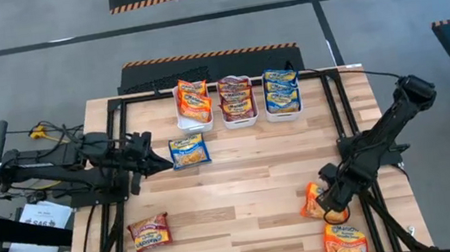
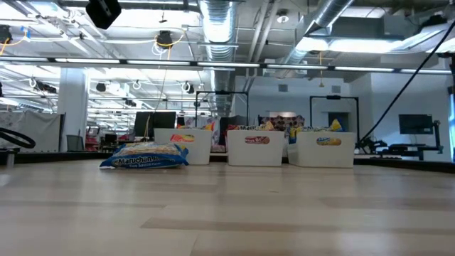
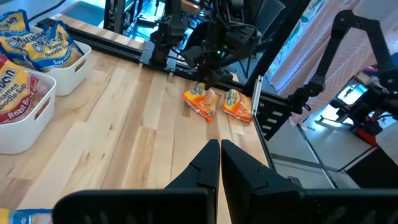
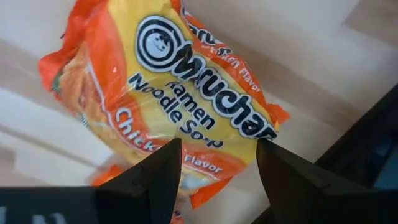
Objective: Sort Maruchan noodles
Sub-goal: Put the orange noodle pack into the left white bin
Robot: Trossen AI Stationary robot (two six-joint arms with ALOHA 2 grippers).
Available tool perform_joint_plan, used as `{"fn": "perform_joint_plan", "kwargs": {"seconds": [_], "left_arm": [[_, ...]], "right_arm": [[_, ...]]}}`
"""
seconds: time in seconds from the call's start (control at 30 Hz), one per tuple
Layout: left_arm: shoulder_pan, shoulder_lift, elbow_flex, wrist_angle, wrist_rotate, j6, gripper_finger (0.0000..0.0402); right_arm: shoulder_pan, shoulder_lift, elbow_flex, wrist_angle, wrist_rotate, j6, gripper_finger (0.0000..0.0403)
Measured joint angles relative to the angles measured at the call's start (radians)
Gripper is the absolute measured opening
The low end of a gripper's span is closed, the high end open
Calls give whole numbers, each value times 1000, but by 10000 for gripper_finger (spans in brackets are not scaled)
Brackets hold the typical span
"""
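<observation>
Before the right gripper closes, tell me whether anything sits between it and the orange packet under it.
Nothing visible does. The right gripper is open directly over the orange packet, whose face fills the gap between its fingers. A second orange packet lies apart, nearer the table edge.

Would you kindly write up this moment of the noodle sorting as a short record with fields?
left gripper: shut, holding nothing, beside the blue packet
right gripper: open, low over an orange packet, not yet gripping it
second orange packet: near the table's front edge, right side
dark red packet: loose, front left
left bin: orange packets
middle bin: dark red packets
right bin: blue packets
loose packets left: four
</observation>
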Motion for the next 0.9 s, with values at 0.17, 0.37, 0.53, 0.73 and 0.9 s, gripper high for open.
{"fn": "perform_joint_plan", "kwargs": {"seconds": [0.17, 0.37, 0.53, 0.73, 0.9], "left_arm": [[0, 6, 0, 1, -3, -5, 0], [0, 21, 0, 3, -30, -3, 0], [0, 40, 0, 0, -30, 15, 0], [0, 74, 0, -1, -30, 15, 0], [0, 106, 0, 0, -30, 16, 0]], "right_arm": [[0, -30, -10, 15, -1, 1, 231], [9, -99, -9, 12, -40, 37, 230], [31, -158, -8, -84, -22, 99, 230], [38, -168, -14, -122, 1, 106, 230], [37, -170, -100, 20, 21, 130, 230]]}}
